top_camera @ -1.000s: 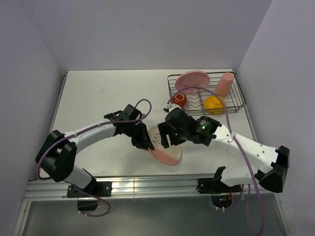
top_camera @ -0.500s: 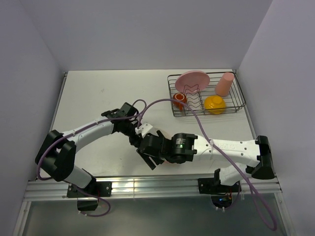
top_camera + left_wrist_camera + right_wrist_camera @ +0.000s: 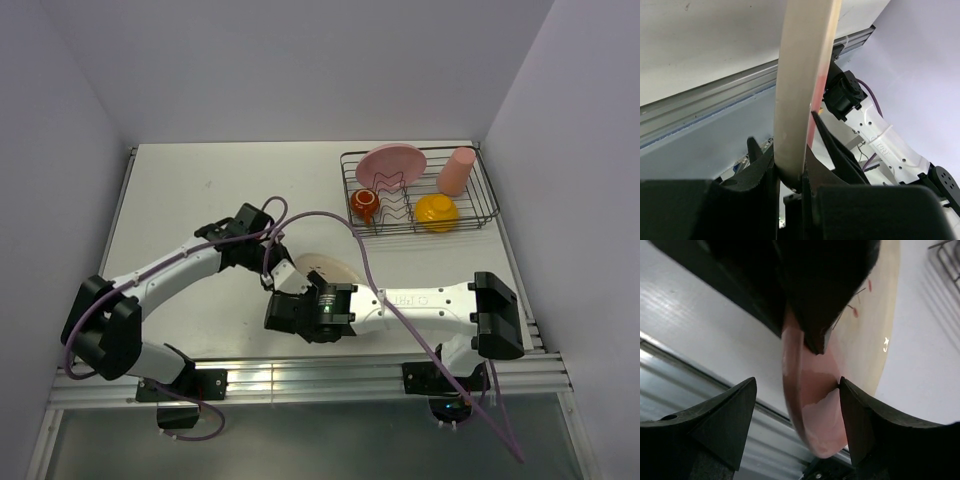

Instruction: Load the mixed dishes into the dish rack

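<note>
Near the table's point(image 3: 180, 190) front edge, the left claw point(image 3: 280, 274) holds the cream plate point(image 3: 323, 267), well apart from the dish rack point(image 3: 420, 231). Only its wrist view shows the plate edge-on, pinched between 2 fingers. The right wrist view alone shows the right claw point(image 3: 796, 383) spread wide, flanking the plate's pink segment.

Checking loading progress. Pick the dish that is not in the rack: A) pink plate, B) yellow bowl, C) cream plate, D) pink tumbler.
C: the cream plate is clamped on edge in the left gripper over the table, while the pink plate, yellow bowl and pink tumbler are in the dish rack.
</note>
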